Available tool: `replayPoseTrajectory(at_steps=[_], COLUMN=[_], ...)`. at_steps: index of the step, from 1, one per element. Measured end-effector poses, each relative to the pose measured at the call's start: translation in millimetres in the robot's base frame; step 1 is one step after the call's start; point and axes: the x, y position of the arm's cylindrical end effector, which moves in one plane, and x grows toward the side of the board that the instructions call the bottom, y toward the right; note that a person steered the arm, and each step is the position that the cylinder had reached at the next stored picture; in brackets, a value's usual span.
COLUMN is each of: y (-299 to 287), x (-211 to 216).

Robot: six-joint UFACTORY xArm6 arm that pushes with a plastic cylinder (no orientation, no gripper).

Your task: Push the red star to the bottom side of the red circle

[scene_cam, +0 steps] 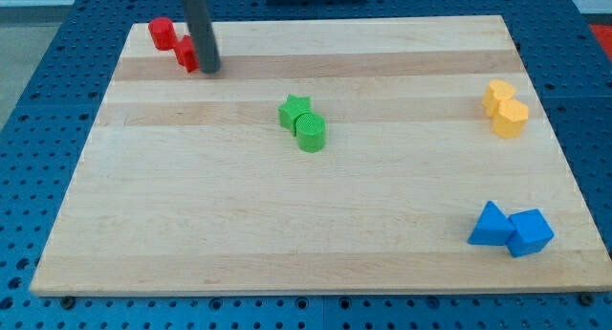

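Observation:
The red circle point(162, 32) sits near the board's top left corner. The red star point(185, 53) lies just below and to the right of it, touching or nearly touching it, and is partly hidden by the rod. My tip point(210, 68) rests on the board right against the star's right side.
A green star point(295, 109) and a green round block point(310, 133) touch near the board's middle. Two yellow blocks point(504, 109) sit at the right. A blue triangle point(490, 225) and a blue cube point(530, 231) lie at the bottom right. The wooden board point(191, 225) has blue pegboard around it.

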Motion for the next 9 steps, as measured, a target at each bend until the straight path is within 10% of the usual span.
replayPoseTrajectory(at_steps=[9], y=[-8.5], x=[-29.2])
